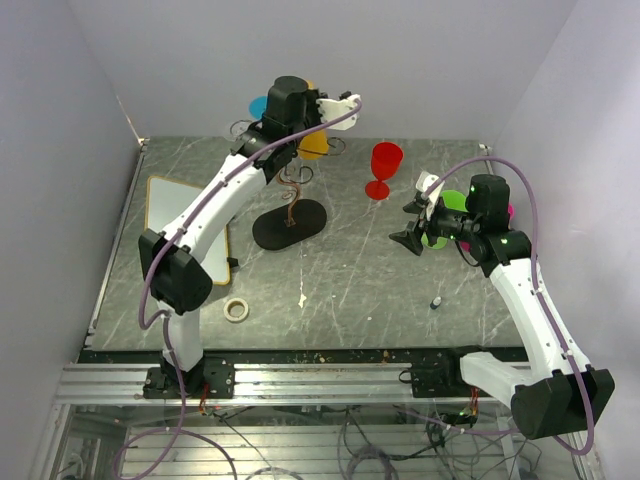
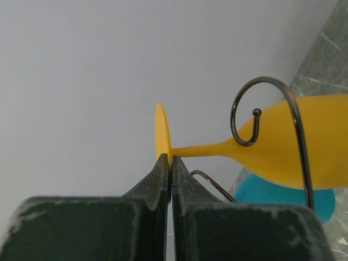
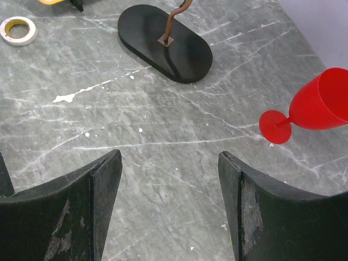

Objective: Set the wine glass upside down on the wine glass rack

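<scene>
Arm (image 1: 215,205) at left outstretched high, gripper (image 2: 172,161) tight on wine glass (image 2: 272,153).

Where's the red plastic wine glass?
Top view: the red plastic wine glass stands upright on the marble table, right of the rack's black oval base.

Wide-parted jaws frame the rack's black base (image 3: 185,54) and an upright red glass (image 3: 321,100).

overhead, wrist close-ups, rack (image 1: 275,228) (image 3: 141,30) shared
</scene>
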### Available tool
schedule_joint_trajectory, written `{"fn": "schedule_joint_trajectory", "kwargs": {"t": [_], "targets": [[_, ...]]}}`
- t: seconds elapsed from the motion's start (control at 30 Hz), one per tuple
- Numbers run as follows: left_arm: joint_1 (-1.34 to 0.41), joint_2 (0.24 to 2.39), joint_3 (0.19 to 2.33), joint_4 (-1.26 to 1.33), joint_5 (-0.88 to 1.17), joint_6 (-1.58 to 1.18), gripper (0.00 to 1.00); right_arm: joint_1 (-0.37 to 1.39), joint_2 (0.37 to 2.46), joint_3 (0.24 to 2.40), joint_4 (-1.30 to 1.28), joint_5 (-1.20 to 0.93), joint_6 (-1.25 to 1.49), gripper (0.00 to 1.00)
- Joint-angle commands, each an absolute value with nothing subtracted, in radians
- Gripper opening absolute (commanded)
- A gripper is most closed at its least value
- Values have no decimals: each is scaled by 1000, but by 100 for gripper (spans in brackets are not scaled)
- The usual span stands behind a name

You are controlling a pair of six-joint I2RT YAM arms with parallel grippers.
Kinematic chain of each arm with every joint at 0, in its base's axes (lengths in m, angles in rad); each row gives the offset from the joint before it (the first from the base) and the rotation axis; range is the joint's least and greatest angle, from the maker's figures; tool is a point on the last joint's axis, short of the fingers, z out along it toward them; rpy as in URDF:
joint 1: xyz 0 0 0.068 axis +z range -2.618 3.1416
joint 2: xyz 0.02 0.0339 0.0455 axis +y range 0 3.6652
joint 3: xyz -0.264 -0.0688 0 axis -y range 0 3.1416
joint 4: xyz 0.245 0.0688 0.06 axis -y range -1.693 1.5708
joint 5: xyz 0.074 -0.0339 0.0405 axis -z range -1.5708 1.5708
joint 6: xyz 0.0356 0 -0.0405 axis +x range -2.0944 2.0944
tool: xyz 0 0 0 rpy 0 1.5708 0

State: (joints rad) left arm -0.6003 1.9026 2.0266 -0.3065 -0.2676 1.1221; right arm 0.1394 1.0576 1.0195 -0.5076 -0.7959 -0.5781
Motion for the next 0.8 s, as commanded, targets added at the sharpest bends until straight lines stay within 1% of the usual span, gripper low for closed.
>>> {"fn": "schedule_joint_trajectory", "kwargs": {"t": [0.0, 0.33, 0.77], "targets": [[-628, 1844, 2009, -320, -246, 1127, 7, 140, 1052, 983, -514, -796, -583, 71], [-655, 1844, 1999, -347, -270, 1145, 7, 141, 1050, 978, -514, -795, -583, 71], [-700, 1818, 1978, -353, -236, 1153, 7, 141, 1049, 977, -515, -796, -586, 71]]}}
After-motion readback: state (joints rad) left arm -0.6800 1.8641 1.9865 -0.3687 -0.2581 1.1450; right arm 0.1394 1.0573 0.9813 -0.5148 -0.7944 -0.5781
